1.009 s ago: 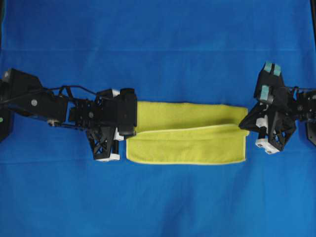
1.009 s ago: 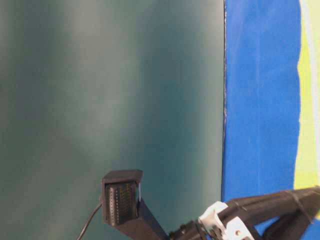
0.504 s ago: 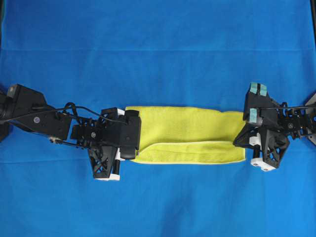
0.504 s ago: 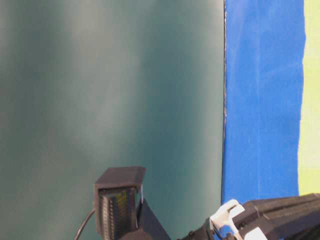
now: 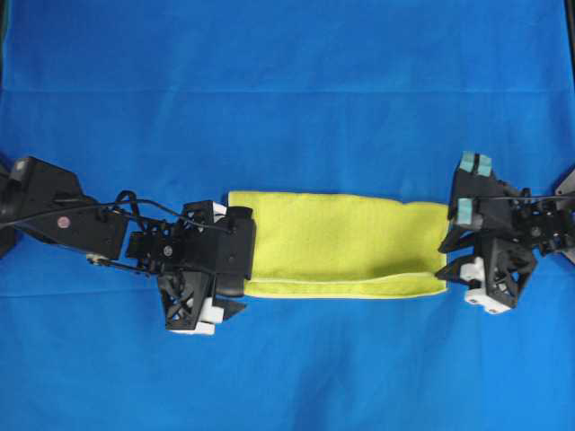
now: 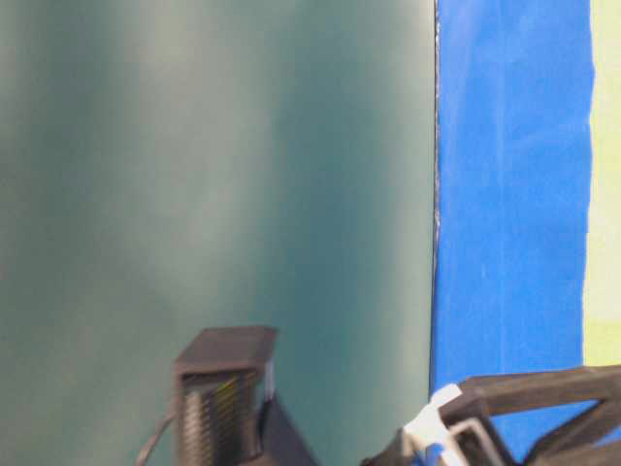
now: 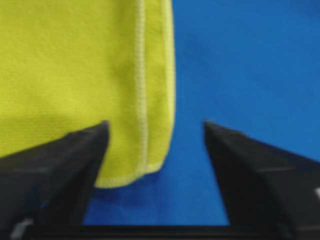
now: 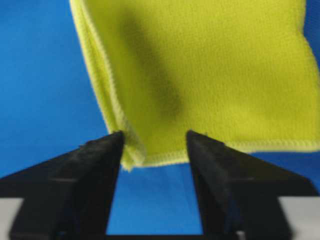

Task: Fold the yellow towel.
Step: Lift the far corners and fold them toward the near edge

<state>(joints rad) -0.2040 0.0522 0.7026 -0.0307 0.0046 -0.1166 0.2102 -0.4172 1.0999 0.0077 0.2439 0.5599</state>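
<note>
Left gripper [image 7: 155,131]: black, wedge-shaped fingers [image 7: 55,165] spread wide, nothing between them but a corner of cloth and bare table cover; in the overhead view it sits at the left short end of the cloth, its body overlapping that end. Yellow towel [image 5: 346,244]: yellow-green microfibre, fine fuzzy nap, folded into a long flat rectangular band lying between the two grippers; thin paler stitched hems run along its near long edge, where the layers stack slightly out of line. Seen from the left wrist, the rounded hemmed corner lies just ahead of the fingertips, toward the left finger. Blue table cover [image 5: 287,81]: smooth matte cloth, faint creases, beneath everything. Right gripper [image 8: 154,135]: black fingers [image 8: 90,165] parted, the towel's other hemmed corner lying just ahead of the gap, not clamped; overhead, it stands just beside the right short end. Table-level view: a blurred dark green backdrop [image 6: 213,165] fills most of the picture, with a black box-shaped camera mount [image 6: 221,398] and part of an arm low in front.
</note>
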